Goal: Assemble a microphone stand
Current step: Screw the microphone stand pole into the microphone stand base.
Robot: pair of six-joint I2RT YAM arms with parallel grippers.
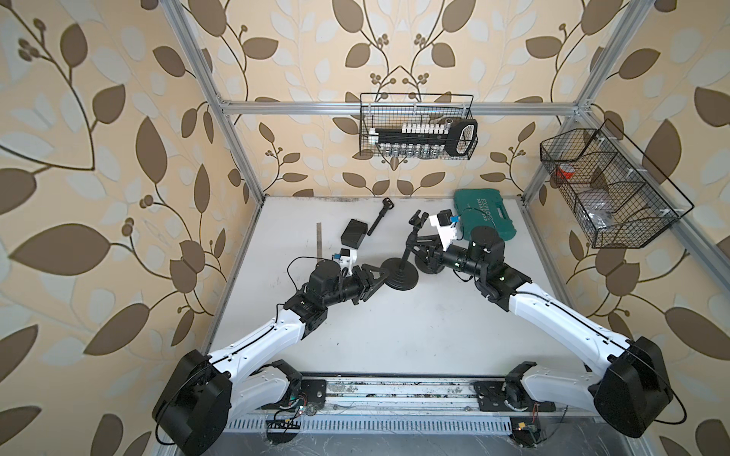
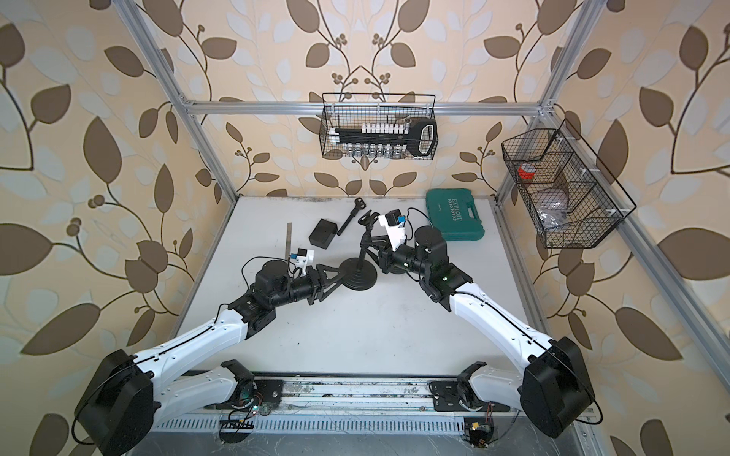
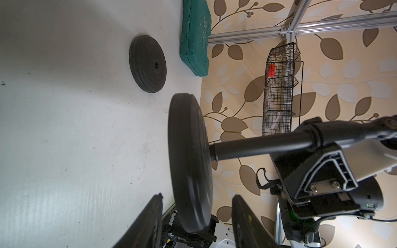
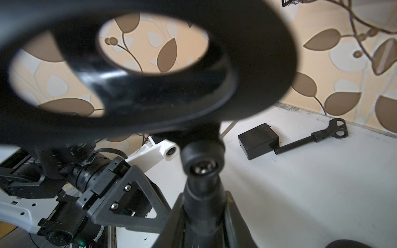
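We find the stand's round base (image 1: 399, 278) at mid-table, with the pole (image 1: 407, 252) seated in its centre and leaning up to the microphone clip (image 1: 418, 219). The right gripper (image 1: 426, 252) is clamped on the pole just below the collar under the clip. The left gripper (image 1: 381, 276) has its jaws apart, one on each face of the base's rim, with a sliver of gap on either side. The base hangs well above the table

We judge the base dense and smooth-edged. It could pivot in a rim pinch, so a flat hold across its faces suits it. The pole is stiff and slim and may spin between pads

Only the left wrist view shows the pole's threaded end meeting the base, the rim gaps, and a second round base (image 3: 148, 64) lying flat beside the green tool case (image 3: 194, 38); both top views mostly hide that base under the right gripper. Only the right wrist view shows the spare pole (image 4: 311, 137) and black box (image 4: 257, 142) up close
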